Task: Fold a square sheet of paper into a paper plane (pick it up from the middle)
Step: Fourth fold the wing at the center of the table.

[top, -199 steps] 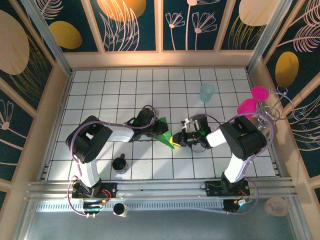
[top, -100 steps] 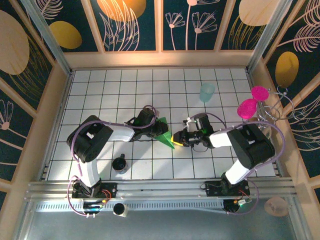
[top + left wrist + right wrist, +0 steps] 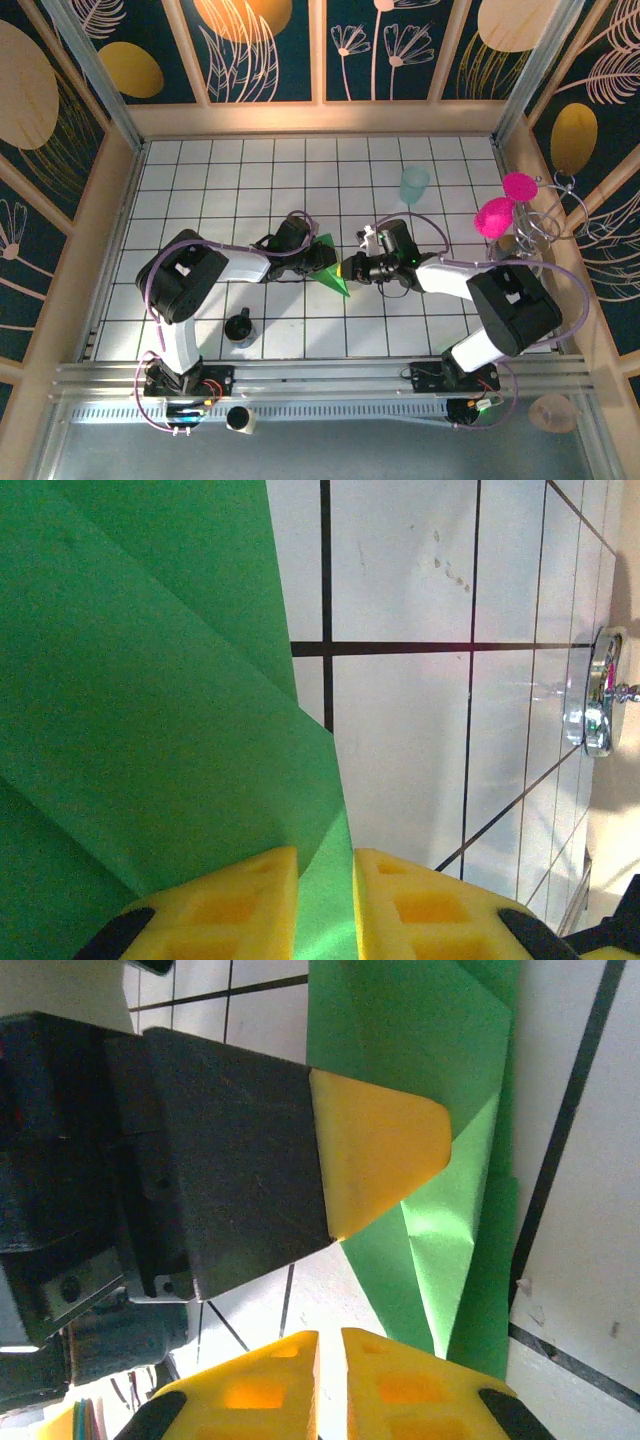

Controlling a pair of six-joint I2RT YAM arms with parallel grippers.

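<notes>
Left arm (image 3: pixel 190 280) and right arm (image 3: pixel 505 300) both reach inward, wrists low, tips nearly meeting. Left gripper (image 3: pixel 325 875): 2 pads slightly apart, resting on the folded green paper (image 3: pixel 150 730). Right gripper (image 3: pixel 330 1350): pads almost together, nothing between.

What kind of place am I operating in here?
Probably a tabletop robot test cell: a white gridded table, printed leaf-pattern wall panels around it, and an aluminium rail carrying both arm bases.

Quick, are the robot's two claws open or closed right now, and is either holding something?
left fingers: part open, resting on the green paper, not gripping it.
right fingers: all but closed, nothing between them, tips next to the paper.
</notes>
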